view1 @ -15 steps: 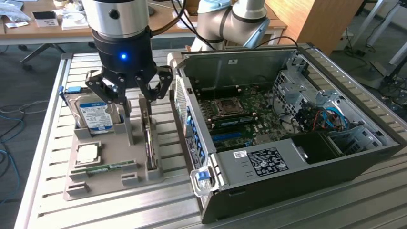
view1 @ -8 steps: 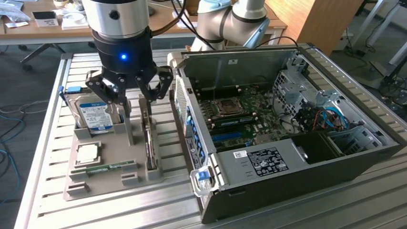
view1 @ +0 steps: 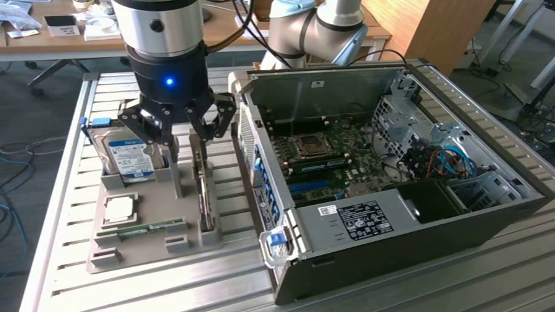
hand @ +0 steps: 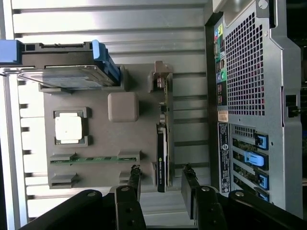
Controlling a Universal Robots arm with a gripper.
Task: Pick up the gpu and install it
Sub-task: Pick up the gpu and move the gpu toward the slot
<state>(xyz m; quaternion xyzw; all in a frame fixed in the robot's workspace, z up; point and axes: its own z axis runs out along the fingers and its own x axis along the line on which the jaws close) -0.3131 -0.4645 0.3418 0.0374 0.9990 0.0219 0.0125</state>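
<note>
Behind the arm you have an office with desks, and in front a slatted metal table point(view1: 61, 195) that carries a grey tray point(view1: 156, 201) and an open case point(view1: 390, 214). In the exterior view the case lies at 3 o'clock from the tray. The gpu point(view1: 205, 195) stands on its edge in a slot of the tray, on the side nearest the case, with the drive point(view1: 130, 156) at about 10 o'clock from it. I judge that you are in the pick-up step: nothing is lifted, and the card is not yet in the case. The gripper point(view1: 187, 144) hangs directly over the tray. In the wrist view it point(hand: 161, 168) is about half open and empty, with one finger point(hand: 135, 175) on each side of the gpu point(hand: 162, 143) and a free gap on both sides, so it touches nothing. Whether the tips are already lower than the card's upper edge, I cannot tell. For a good grip, in my opinion, both pads must meet the flat faces squarely and together, so the card does not tilt in its slot, and the lift must go straight up.
</note>
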